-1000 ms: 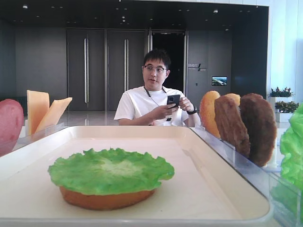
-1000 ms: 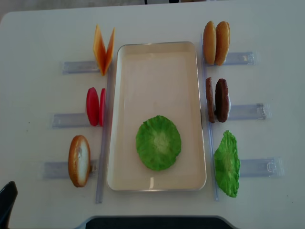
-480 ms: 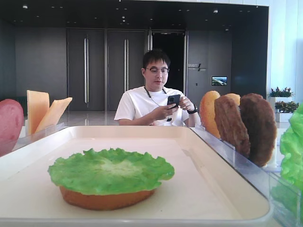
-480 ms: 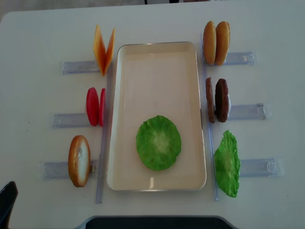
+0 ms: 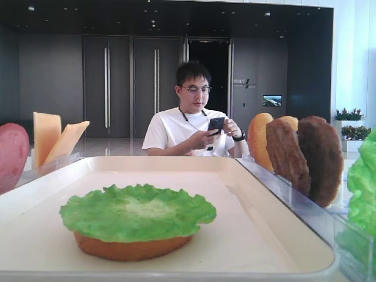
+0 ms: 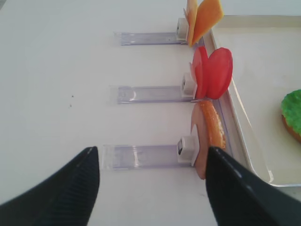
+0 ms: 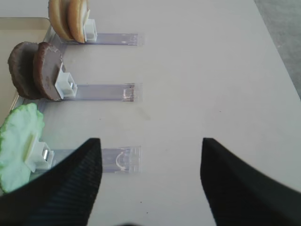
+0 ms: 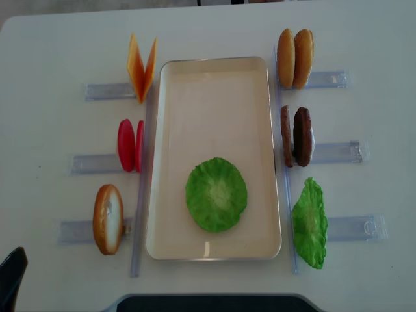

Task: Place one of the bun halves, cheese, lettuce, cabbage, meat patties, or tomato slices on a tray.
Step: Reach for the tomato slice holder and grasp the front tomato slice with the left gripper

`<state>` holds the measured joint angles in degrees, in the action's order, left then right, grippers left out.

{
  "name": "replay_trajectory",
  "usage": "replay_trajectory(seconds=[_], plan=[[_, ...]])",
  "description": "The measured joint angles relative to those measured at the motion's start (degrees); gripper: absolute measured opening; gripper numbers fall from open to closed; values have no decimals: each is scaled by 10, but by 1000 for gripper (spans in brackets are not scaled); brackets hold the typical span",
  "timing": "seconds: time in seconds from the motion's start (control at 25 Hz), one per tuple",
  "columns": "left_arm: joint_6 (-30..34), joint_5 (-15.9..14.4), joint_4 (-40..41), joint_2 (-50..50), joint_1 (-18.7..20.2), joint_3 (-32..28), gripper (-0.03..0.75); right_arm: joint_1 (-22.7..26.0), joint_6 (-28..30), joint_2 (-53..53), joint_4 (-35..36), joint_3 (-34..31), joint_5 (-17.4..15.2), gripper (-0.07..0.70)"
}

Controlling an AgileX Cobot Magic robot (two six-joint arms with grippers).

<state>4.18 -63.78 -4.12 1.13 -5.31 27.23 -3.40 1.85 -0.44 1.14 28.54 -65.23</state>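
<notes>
The cream tray (image 8: 214, 110) lies in the middle of the table and holds a lettuce leaf (image 8: 216, 194) on a bun half (image 5: 132, 248). To its left stand cheese (image 8: 142, 65), tomato slices (image 8: 130, 145) and a bun half (image 8: 108, 218). To its right stand two bun halves (image 8: 294, 58), meat patties (image 8: 296, 136) and a second lettuce leaf (image 8: 309, 223). Cabbage is out of view. My left gripper (image 6: 151, 153) hangs open and empty over the table, short of the left bun half (image 6: 210, 136). My right gripper (image 7: 150, 141) is open and empty, right of the lettuce (image 7: 19, 141).
Clear plastic holders (image 8: 348, 227) carry the upright food pieces on both sides of the tray. A long clear strip (image 8: 142, 214) runs along the tray's left side. A seated man (image 5: 191, 117) with a phone is beyond the table's far edge.
No food piece has moved. The dark tip of my left gripper at the bottom left corner of the overhead view has barely shifted.
</notes>
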Motion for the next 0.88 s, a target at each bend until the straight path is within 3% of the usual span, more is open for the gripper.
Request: replay_trajectory(seconds=[0.16, 0.36, 0.88], plan=[[-1, -26, 0, -3, 0, 14, 544, 0, 0, 0, 0, 0, 0, 463], [-10, -82, 1, -49, 0, 37, 544, 0, 0, 0, 1, 0, 0, 463], [-19, -85, 52, -274, 0, 97, 544, 0, 1, 0, 1, 0, 0, 463]])
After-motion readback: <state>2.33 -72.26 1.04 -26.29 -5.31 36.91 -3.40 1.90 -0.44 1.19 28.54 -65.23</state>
